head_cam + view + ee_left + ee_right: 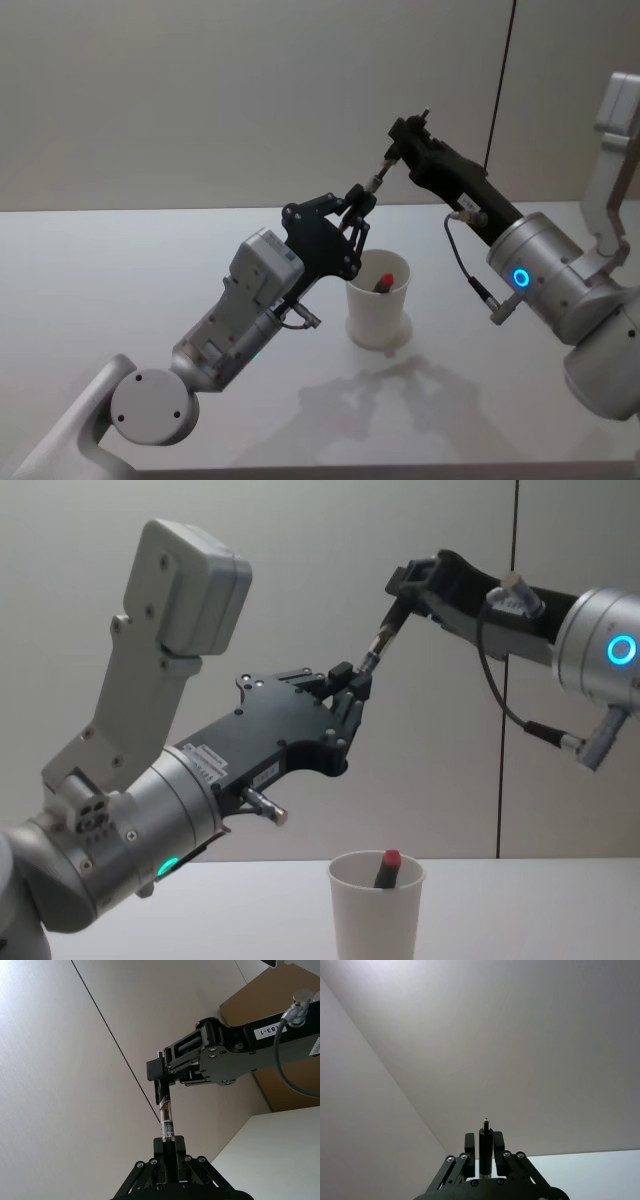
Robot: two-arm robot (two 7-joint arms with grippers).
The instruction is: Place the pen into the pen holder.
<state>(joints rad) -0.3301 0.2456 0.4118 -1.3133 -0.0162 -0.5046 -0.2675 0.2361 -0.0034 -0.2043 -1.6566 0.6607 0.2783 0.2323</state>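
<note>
A slim clear-and-black pen (380, 170) hangs in the air above the table, slanting up to the right. My left gripper (360, 202) is shut on its lower end, and my right gripper (398, 142) is closing on its upper end. The left wrist view looks along the pen (166, 1115) from my left gripper (169, 1140) up to the right gripper (162, 1080). In the right wrist view the pen (485, 1135) stands between the right gripper (484, 1146) fingers. The pen holder (378, 305), a white paper cup, stands on the table below the left gripper, with a red-capped pen (384, 283) inside.
The white table (150, 260) stretches wide on both sides of the cup. A plain wall with a thin dark cable (500, 80) lies behind. From the chest view the cup (375, 910) sits well below both grippers. A cardboard box (270, 1000) shows beyond the right arm.
</note>
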